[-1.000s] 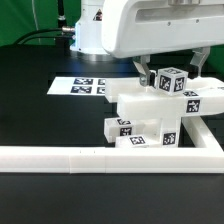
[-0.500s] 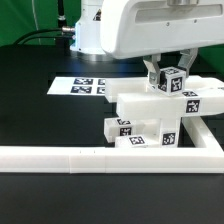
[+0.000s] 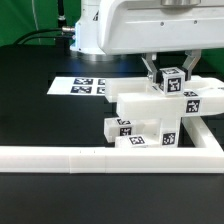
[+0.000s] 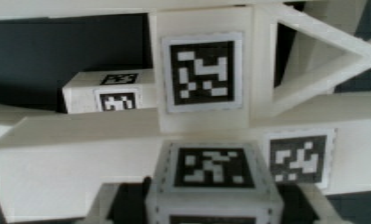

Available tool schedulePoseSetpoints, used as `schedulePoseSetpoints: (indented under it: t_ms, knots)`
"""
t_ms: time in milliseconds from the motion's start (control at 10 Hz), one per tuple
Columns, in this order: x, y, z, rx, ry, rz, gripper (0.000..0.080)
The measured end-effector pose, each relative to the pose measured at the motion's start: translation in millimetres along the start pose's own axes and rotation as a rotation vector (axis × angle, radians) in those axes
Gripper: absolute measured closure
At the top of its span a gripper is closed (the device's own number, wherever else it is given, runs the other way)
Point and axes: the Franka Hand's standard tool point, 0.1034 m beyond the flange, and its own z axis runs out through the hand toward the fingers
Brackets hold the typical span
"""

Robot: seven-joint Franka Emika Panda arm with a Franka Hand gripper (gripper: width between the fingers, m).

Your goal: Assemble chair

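Standing upright at the top of the partly built chair (image 3: 150,115), on the exterior view's right, a tagged square post (image 3: 172,84) is clasped between the two fingers (image 3: 151,72) of the gripper (image 3: 170,76), which are pressed against its opposite sides. The chair pieces are gathered just behind the long white L-shaped border rail (image 3: 90,156). The marker board (image 3: 80,87) is laid farther back to the left on the black table (image 3: 40,120).

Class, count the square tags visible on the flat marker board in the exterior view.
4 tags, in a two-by-two block on the marker board: two farther back, two nearer. The chair parts may hide more at the exterior view's right.
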Motion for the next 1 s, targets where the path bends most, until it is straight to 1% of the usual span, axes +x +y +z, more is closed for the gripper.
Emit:
schedulePoseSetpoints:
  t_ms: [300, 400, 600, 1000]
  knots:
    - [0.0, -0.7, 0.0, 0.001, 0.0, 0.186, 0.0515]
    - [0.0, -1.8, 0.0, 0.007, -0.001, 0.275, 0.0515]
    - [0.0, -2.5, 0.0, 0.008, -0.001, 0.413, 0.0515]
    - [0.0, -4.6, 0.0, 0.014, -0.004, 0.618, 0.0515]
